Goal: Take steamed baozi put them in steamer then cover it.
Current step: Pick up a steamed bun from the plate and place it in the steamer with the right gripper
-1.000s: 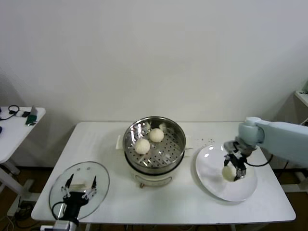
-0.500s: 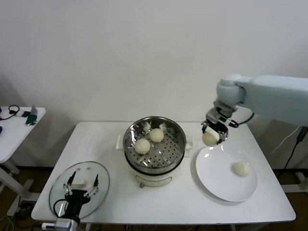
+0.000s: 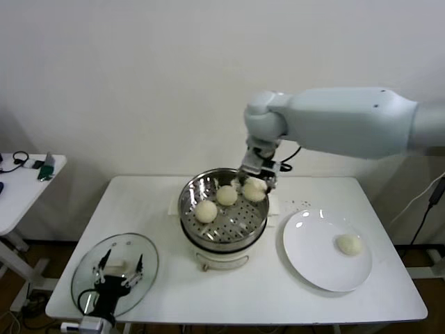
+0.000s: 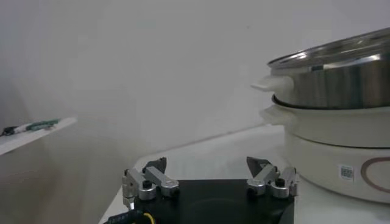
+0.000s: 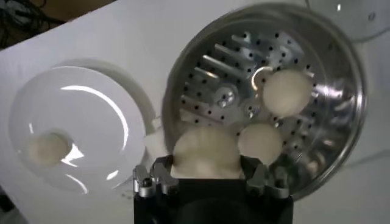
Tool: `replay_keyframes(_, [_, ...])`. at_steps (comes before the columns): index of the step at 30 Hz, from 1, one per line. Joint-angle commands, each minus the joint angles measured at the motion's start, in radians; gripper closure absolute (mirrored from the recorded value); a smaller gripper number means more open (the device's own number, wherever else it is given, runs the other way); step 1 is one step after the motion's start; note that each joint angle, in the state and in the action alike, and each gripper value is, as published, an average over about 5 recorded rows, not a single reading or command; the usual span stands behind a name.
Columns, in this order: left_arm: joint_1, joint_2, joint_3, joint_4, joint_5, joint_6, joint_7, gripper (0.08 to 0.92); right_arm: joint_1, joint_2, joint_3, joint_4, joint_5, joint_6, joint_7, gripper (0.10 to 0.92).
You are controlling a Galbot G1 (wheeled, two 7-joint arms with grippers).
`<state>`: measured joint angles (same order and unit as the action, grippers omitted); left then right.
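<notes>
My right gripper point(image 3: 254, 181) is shut on a cream-white baozi point(image 3: 256, 190) just above the back right part of the shiny steamer point(image 3: 189, 203). Two more baozi point(image 3: 206, 211) point(image 3: 226, 195) lie on its perforated floor. In the right wrist view the held baozi point(image 5: 206, 149) fills the gripper point(image 5: 207, 167), over the steamer point(image 5: 225, 67) and its two buns point(image 5: 286, 91) point(image 5: 260, 143). One baozi point(image 3: 348, 244) stays on the white plate point(image 3: 313, 240). My left gripper point(image 3: 118, 265) hangs open over the glass lid point(image 3: 83, 268); in its wrist view it point(image 4: 207, 165) holds nothing.
The steamer sits on a cream-white pot base point(image 3: 222, 254) in the middle of the white table point(image 3: 153, 202). A small side table point(image 3: 21, 181) with cables stands to the left. The right wrist view shows the plate point(image 5: 79, 97) beside the steamer.
My right arm lifted a baozi off the plate and carried it left to the steamer. One baozi is left on the plate. The left gripper has not moved.
</notes>
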<state>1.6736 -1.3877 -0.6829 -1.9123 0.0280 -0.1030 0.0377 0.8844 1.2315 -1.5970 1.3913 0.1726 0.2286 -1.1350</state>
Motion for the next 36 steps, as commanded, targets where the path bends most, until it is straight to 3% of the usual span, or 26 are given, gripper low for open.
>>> replay_keyframes(1, [-0.013,0.026,0.003,0.011,-0.007,0.005,0.000,0.177,-0.110,0.180,0.049,-0.048,-0.032,0.058,-0.003,0.296])
replay_keyframes(27, [-0.009,0.031,-0.011,0.033,-0.039,0.001,0.001,0.177,-0.196,0.192,-0.019,-0.052,-0.038,0.082,-0.004,0.288])
replay_keyframes(36, [-0.011,0.029,-0.012,0.036,-0.041,0.000,0.001,0.177,-0.176,0.179,0.013,-0.079,-0.061,0.103,0.001,0.206])
